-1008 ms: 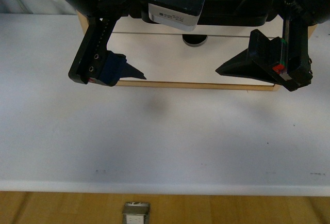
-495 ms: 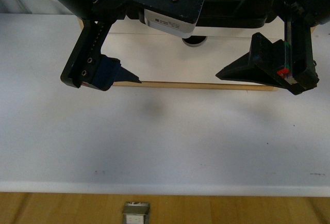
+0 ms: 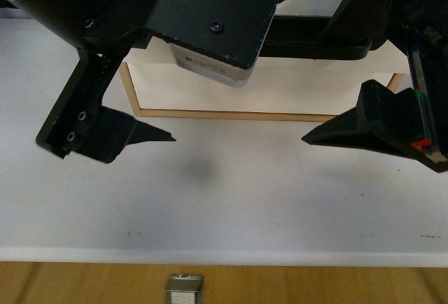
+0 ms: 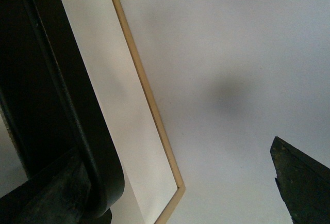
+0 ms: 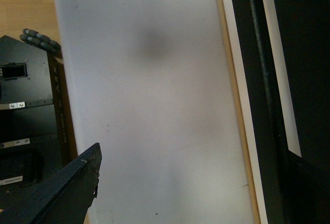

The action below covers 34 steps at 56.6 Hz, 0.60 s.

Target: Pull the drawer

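The drawer (image 3: 294, 90) shows its white front, framed in light wood, at the back of the white table. Its long black bar handle (image 3: 318, 41) runs across the top; the notch is hidden under the pulled-out upper drawer. My left gripper (image 3: 178, 87) is open, its lower finger (image 3: 133, 132) pointing right below the drawer's bottom edge. My right gripper (image 3: 322, 80) is open too, with its lower finger (image 3: 371, 125) pointing left. In the left wrist view the handle (image 4: 67, 105) lies beside one finger (image 4: 301, 182) of the gripper (image 4: 170, 193). The right wrist view shows the handle (image 5: 258, 105) and the gripper (image 5: 191, 193).
The white table (image 3: 224, 206) stretches toward its front edge, with wooden floor and a small metal socket (image 3: 185, 291) below. The robot's black base (image 5: 26, 105) stands past the table edge in the right wrist view.
Both grippers have come lower and nearer the front camera. The pulled-out upper drawer now covers the notch that showed before. The drawer front sits slightly lower in view.
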Tool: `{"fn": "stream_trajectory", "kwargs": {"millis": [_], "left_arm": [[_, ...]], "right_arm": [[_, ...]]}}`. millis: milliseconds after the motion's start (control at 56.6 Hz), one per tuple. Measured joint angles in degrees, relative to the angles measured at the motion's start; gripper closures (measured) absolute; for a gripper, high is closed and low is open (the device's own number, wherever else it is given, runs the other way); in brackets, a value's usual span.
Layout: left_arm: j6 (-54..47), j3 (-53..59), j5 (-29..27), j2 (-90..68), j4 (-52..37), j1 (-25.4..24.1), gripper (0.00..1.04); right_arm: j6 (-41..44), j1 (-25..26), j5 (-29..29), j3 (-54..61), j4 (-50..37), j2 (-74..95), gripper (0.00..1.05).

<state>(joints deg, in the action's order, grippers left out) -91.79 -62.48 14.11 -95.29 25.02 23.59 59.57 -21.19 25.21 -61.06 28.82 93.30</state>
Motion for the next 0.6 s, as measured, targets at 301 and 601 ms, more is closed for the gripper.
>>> {"fn": "stream_trajectory", "kwargs": {"millis": [301,601], "left_arm": [[-2.19,5.9,0.26,9.44,3.06,1.05,0.07],[1.6,10.34,6.34,16.24,-8.26,0.31,0.07]], "right_arm": [[0.66,-3.34,-2.78,4.13,2.05,-4.85,0.09],[-2.86,-2.82,0.35,8.28,-4.59,-12.37,0.09]]}}
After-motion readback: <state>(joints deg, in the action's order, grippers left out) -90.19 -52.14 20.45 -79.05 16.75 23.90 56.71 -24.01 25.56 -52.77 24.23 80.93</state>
